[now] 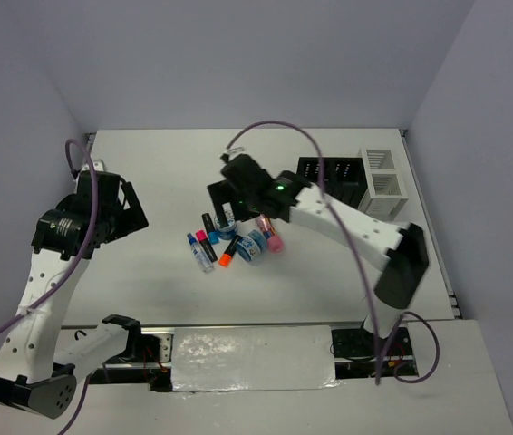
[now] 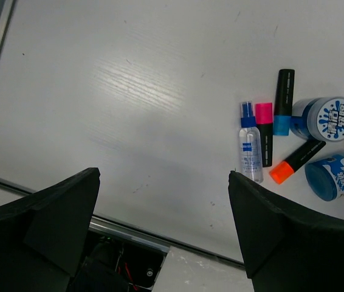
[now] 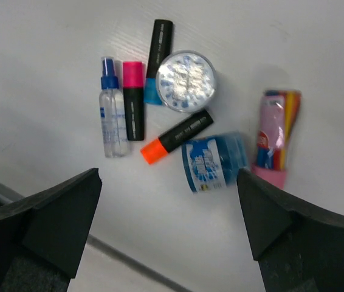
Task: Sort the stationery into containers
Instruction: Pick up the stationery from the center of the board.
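Note:
The stationery lies in a cluster at mid table (image 1: pixel 234 243). The right wrist view shows a clear spray bottle with a blue cap (image 3: pixel 112 118), a pink-capped marker (image 3: pixel 133 100), a cyan-capped marker (image 3: pixel 158 58), an orange-capped marker (image 3: pixel 177 136), an upright blue-white jar (image 3: pixel 187 81), a second jar on its side (image 3: pixel 213 163) and a pink tube (image 3: pixel 273 137). My right gripper (image 3: pixel 169 204) hovers open and empty above them. My left gripper (image 2: pixel 163 210) is open and empty, left of the cluster. The black organiser (image 1: pixel 333 179) and the white slatted box (image 1: pixel 382 181) stand at the back right.
The left wrist view shows the same cluster: the spray bottle (image 2: pixel 250 146), the markers and both jars (image 2: pixel 331 118) at its right side. The table's near edge with a metal rail (image 2: pixel 129 228) runs under the left gripper. Grey walls enclose the table.

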{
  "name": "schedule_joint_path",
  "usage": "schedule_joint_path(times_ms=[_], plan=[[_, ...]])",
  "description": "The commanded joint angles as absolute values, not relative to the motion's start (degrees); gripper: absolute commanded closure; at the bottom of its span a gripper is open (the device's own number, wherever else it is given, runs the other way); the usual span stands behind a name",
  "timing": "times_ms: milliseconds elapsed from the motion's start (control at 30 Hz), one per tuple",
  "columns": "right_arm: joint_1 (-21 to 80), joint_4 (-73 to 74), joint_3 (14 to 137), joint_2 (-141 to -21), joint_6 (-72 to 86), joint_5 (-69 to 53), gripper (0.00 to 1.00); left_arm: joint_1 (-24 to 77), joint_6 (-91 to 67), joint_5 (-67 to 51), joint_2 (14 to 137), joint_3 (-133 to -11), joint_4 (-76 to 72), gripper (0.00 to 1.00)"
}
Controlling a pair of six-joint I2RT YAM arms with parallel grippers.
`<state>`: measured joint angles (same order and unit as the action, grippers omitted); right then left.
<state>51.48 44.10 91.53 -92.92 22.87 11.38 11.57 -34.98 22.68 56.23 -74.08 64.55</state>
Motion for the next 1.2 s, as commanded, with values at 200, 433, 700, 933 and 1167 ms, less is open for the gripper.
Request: schedule_joint_path(times_ms=[200,433,700,933,1167], plan=[[54.32,43.77,109.86,-116.54,20.66,17.23,0.0,11.69,-37.09,17.67,53.09,-73.56,66.36,0.01],[53.44,42.63,107.85,-120.41,17.85,19.25,0.0,11.6,-35.86,16.88,50.37,-71.37,67.06,0.01],[51.59,37.97,103.36,-120.5,16.88,13.37,0.0,11.6,-35.07,15.82,49.48,-68.12,66.8,0.01],[49.75,37.88,104.68,-123.13,17.05,10.29,0.0,11.69,-34.45,15.21,50.71,-68.82,66.27,0.01],[49.13,38.24,105.73,-124.63,16.0,9.93,0.14,11.78,-34.01,15.82,51.42,-69.52,66.09,0.01]])
